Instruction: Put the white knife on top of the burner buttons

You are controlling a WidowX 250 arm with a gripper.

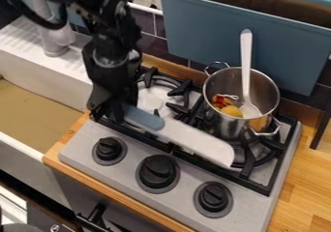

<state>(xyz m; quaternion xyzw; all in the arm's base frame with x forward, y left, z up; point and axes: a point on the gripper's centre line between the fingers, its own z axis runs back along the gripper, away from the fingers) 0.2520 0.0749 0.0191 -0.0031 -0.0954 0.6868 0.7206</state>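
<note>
The gripper hangs at the left end of the stove, low over the stove's edge, and is shut on the blue-grey handle of the white knife. The knife's white blade extends right and downward across the front bar of the burner grates, short of the pot. The burner buttons are three black knobs on the grey front panel: the left knob, the middle knob and the right knob. The blade lies just behind them in this view.
A metal pot with a white utensil and toy food stands on the right burner. Behind is a blue bin. To the left are a white sink and a faucet.
</note>
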